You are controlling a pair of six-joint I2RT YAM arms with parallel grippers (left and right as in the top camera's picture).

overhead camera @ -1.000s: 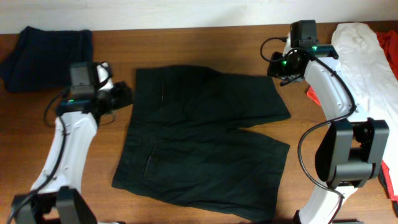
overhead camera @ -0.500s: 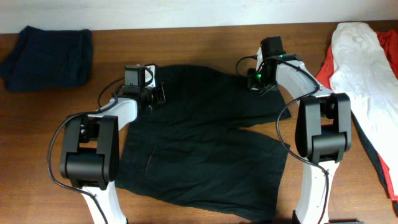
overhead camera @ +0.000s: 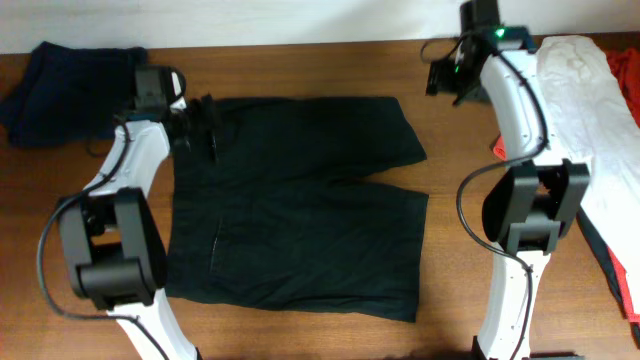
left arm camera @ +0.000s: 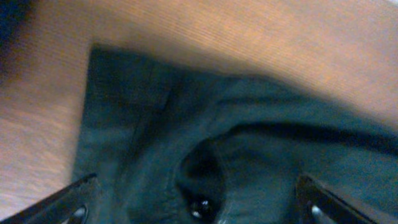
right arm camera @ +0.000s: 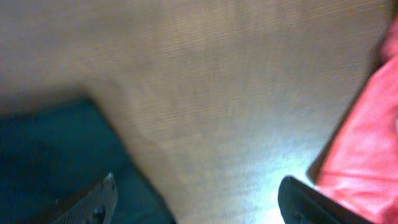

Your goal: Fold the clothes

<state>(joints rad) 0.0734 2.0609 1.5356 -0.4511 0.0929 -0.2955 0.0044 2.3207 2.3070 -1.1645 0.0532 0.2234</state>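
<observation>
The clothes (overhead camera: 300,200) are one black pair of shorts spread flat on the wooden table (overhead camera: 300,70), waistband to the left. My left gripper (overhead camera: 200,125) hovers over the upper left corner of the waistband. In the left wrist view the left gripper (left arm camera: 198,205) is open, with the dark fabric (left arm camera: 249,137) and a button below it. My right gripper (overhead camera: 440,82) is off the upper right corner of the shorts, over bare wood. In the right wrist view the right gripper (right arm camera: 199,202) is open and empty, with the shorts' edge (right arm camera: 43,155) by its left finger.
A navy folded garment (overhead camera: 70,80) lies at the back left corner. A white garment (overhead camera: 590,120) and a red garment (overhead camera: 625,70) lie along the right edge; the red garment (right arm camera: 367,137) shows close to the right gripper's right finger.
Both grippers were shut on the shorts' upper corners; now both are open and off the fabric. The shorts have shifted left and back. The right gripper has pulled away to the back right.
</observation>
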